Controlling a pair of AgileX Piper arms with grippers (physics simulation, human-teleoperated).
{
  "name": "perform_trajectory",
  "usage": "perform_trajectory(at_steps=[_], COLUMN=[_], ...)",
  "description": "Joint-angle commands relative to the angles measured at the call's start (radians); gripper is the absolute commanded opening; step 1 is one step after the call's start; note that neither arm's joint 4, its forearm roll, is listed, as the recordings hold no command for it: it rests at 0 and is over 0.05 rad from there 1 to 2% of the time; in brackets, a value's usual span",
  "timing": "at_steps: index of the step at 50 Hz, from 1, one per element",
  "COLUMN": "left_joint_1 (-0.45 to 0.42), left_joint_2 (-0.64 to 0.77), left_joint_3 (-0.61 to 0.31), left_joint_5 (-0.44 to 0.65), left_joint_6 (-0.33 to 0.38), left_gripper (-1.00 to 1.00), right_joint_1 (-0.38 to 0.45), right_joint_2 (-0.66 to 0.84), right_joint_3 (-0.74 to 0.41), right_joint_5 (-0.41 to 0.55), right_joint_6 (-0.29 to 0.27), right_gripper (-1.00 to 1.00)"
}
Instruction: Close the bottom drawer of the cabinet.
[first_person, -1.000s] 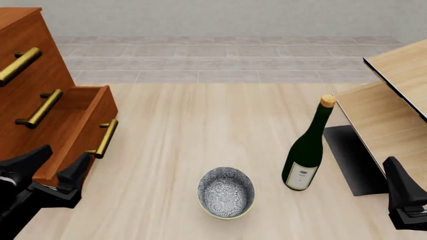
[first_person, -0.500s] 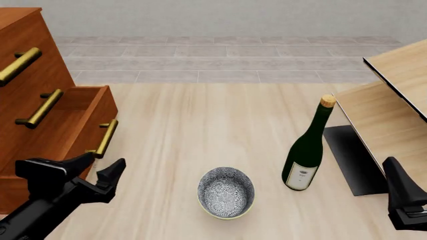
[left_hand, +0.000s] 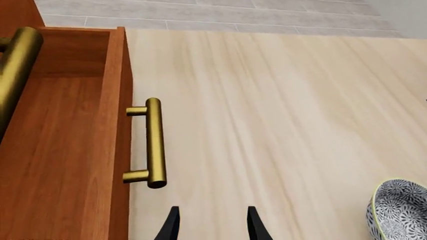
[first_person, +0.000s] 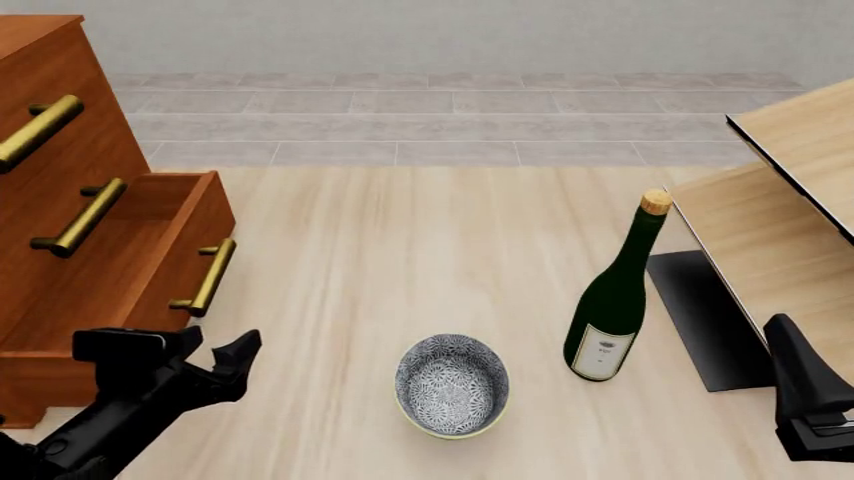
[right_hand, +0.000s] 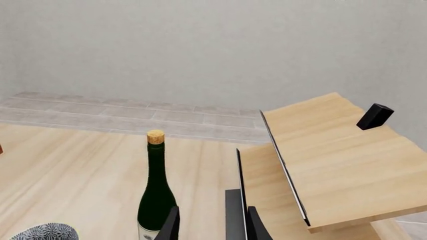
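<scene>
The reddish-brown cabinet (first_person: 60, 120) stands at the table's left. Its bottom drawer (first_person: 127, 265) is pulled out, with the brass bar handle (first_person: 210, 277) on its front. My left gripper (first_person: 211, 350) is open and empty, low over the table just in front of the drawer's front and a little right of the handle. In the left wrist view the open drawer (left_hand: 67, 150) and its handle (left_hand: 155, 142) lie just ahead of the gripper (left_hand: 212, 226). My right gripper (first_person: 805, 395) is at the front right, open and empty in the right wrist view (right_hand: 212, 225).
A patterned bowl (first_person: 453, 385) sits at the front centre. A dark green wine bottle (first_person: 614, 300) stands upright to its right. Pale light-wood furniture with black edging (first_person: 787, 200) fills the right side, with a black panel (first_person: 707, 315) at its base.
My left gripper has moved to the right, from the near end of the drawer's front to a spot on the table right of the handle. The right arm has not moved.
</scene>
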Motion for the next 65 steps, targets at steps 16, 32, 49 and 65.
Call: perform_trajectory(at_steps=[16,32,49,65], left_joint_1=[0.170,0.247,0.279,0.315], left_joint_2=[0.085,0.133,0.144,0.149], left_joint_3=[-0.046,-0.076,-0.088,-0.098], left_joint_5=[-0.032,-0.032,-0.032,-0.031], left_joint_6=[0.059,0.085,0.106,0.120], left_gripper=[1.00,1.00,1.00,1.00], right_joint_1=[-0.001,-0.002,-0.002,-0.001], right_joint_2=[0.000,0.000,0.000,0.000], right_joint_3=[0.000,0.000,-0.001,-0.001], right_joint_5=[-0.004,-0.005,-0.004,-0.004], right_joint_6=[-0.010,-0.012,-0.012,-0.010], right_gripper=[1.00,1.00,1.00,1.00])
